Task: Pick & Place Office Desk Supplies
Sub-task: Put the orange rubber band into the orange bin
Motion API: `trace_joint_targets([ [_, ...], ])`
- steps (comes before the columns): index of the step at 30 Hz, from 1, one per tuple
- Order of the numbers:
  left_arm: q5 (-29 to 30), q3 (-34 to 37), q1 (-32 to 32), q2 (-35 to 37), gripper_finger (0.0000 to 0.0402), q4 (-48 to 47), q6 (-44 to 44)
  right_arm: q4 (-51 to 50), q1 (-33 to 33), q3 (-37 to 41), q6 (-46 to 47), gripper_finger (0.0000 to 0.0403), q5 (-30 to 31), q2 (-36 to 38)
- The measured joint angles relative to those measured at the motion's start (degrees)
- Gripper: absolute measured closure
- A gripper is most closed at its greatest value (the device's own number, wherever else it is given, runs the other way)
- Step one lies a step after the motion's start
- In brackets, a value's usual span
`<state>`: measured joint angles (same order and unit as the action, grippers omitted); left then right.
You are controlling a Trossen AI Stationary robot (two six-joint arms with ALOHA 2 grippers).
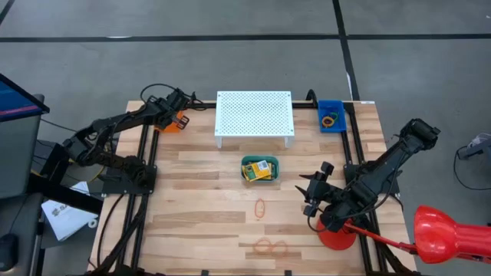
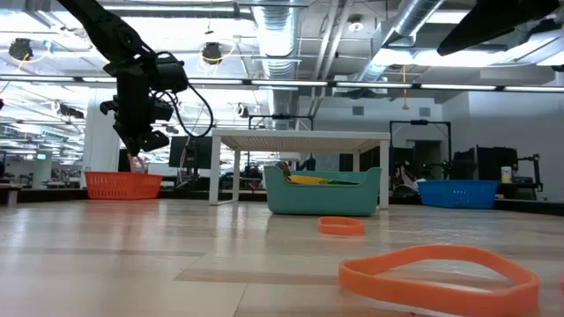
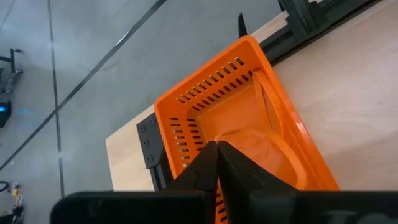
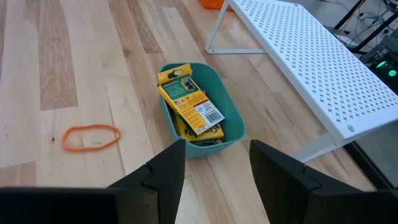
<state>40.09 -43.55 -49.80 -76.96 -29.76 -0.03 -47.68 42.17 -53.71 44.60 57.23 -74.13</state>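
Note:
My left gripper hangs shut over the orange basket at the table's far left corner. A thin orange rubber band dangles from its tips into the basket. My right gripper stands open above the table, right of the teal bin. In that bin lie the yellow-and-green crayon boxes. One orange rubber band lies flat on the wood near the bin. More orange bands lie by the near edge. My left gripper pinches the rubber band's upper end between its shut fingertips, which slant down from above. The band hangs slack below them, inside the basket's rim. The fingers hide the place of contact in the wrist view.
A white perforated stand rises at the far middle, behind the teal bin. A blue bin holding rubber bands sits at the far right. A red disc lies under the right arm. Black frame rails run along both table sides.

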Motion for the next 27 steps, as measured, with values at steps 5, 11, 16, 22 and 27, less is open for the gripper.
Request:
trace_joint_targets([
  [5,-0.08,0.00,0.00,-0.05,0.0362,0.07,0.00,-0.03,0.00,0.00,-0.02,0.0228,-0.02,0.00],
  [11,-0.14,0.00,0.00,-0.05,0.0282,0.35,-0.11,-0.07,0.00,0.00,-0.02,0.0228,-0.04,0.00],
  [16,-1.61,0.00,0.00,-0.05,0.0241,0.84,-0.22,-0.07,0.00,0.00,0.00,0.0228,-0.11,0.00],
  [22,-5.85,0.00,0.00,0.35,0.0234,0.10,-0.22,-0.07,0.00,0.02,-0.02,0.0228,-0.11,0.00],
  [27,-14.54,0.00,1.49,3.09,0.0240,-2.91,-0.23,-0.24,0.00,0.02,-0.02,0.0228,-0.11,0.00],
])
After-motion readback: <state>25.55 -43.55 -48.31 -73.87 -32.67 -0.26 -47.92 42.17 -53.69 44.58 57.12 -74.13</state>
